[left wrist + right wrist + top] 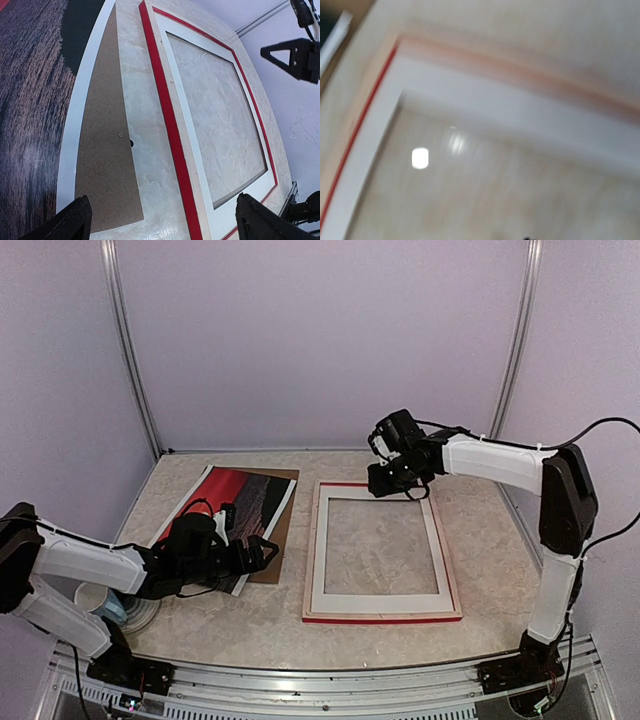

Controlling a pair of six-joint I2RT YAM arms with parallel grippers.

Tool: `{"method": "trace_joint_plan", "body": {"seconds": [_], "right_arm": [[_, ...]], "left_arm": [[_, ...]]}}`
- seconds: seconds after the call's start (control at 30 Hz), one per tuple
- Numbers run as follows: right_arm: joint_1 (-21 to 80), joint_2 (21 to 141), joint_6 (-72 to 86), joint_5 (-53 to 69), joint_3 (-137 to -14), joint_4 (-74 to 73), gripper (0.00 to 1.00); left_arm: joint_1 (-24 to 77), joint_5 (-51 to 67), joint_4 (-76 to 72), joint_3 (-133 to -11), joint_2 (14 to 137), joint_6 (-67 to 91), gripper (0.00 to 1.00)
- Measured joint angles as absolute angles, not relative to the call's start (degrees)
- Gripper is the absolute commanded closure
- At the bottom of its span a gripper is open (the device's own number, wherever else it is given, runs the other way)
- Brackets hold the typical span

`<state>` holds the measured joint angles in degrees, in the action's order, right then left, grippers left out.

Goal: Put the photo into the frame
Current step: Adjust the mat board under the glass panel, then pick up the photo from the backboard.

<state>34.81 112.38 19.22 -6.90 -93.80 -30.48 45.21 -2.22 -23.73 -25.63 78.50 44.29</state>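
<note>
Frame [383, 612] lying flat on the table [250, 625], photo [250, 498] lying face up on a brown board [268, 568] just left of it, left claw [262, 552] hovering wide open over the photo's near edge, right claw [400, 483] hovering above the frame's far rail, its opening impossible to tell

Soft even light; blurry right-wrist view

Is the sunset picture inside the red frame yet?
Not yet. Done: the thin red-edged rectangular wooden frame lies flat and empty. In hand: the open left gripper hovers over the near edge of the red sunset photo print, gripping nothing; the photo lies on a brown cardboard board. Left: lifting the photo and laying it in the frame.
</note>
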Motion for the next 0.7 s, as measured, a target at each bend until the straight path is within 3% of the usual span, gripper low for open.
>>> {"method": "trace_joint_plan", "body": {"seconds": [0.37, 0.7], "right_arm": [[49.0, 91.3, 18.7, 2.5, -58.9, -30.4, 0.73], [50.5, 85.8, 21.8, 5.1, -48.8, -28.9, 0.74]], "left_arm": [[45.2, -2.2, -22.2, -26.2, 78.0, 43.2, 0.01], [45.2, -1.9, -21.6, -29.6, 81.0, 43.0, 0.01]]}}
